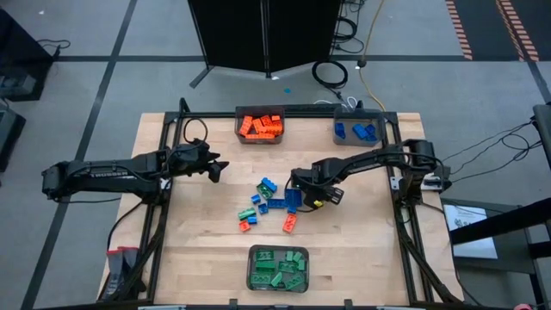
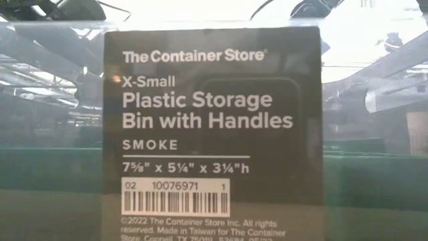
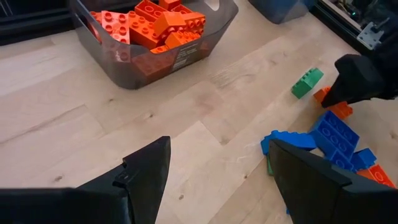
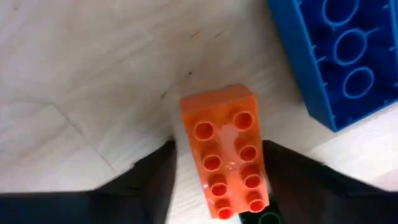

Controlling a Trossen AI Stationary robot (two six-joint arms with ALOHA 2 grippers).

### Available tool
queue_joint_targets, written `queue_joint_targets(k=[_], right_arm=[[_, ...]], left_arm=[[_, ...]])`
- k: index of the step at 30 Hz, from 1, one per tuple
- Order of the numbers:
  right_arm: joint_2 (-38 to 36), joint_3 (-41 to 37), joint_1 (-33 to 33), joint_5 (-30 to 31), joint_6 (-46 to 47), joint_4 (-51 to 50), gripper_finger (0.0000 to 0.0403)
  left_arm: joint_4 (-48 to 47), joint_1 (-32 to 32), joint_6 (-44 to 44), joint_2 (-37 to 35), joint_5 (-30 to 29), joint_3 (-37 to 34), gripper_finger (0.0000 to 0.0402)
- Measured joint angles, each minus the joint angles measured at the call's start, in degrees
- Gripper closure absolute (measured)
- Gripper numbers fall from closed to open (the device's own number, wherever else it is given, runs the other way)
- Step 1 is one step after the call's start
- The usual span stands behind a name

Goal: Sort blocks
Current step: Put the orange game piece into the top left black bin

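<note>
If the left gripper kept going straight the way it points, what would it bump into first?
Probably the loose pile of blocks mid-table. The open left gripper points toward the right arm's side, and in its wrist view blue blocks lie just ahead. It may pass above them; height is unclear.

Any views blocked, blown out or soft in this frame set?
Low view: blocked by the bin label right at the lens, background above it blown out white. Right wrist view: soft at close range, the orange block fills the centre between dark blurred fingers. High view: even light, loose blocks readable. Left wrist view: clear, fingers slightly blurred.
</note>
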Motion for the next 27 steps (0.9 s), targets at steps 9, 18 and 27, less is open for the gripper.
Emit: queue_joint_targets(k=[9, 18, 27], right_arm=[[-0.75, 0.04, -0.34, 0.66, 13.23, -2.15, 0.0284], [-8.13, 9.86, -8.07, -4.78, 26.36, 3.92, 0.0284], [-2.02, 20.63, -24.91, -10.45, 63.92, 49.48, 0.0284]], left_arm=[[-0.27, 0.0, 0.24, 0.0, -0.02, -0.01, 0.0132], [-0.37, -0.02, 0.59, 0.0, -0.18, -0.01, 0.0132], [-0.33, 0.0, 0.55, 0.0, -1.5, 0.0, 0.0132]])
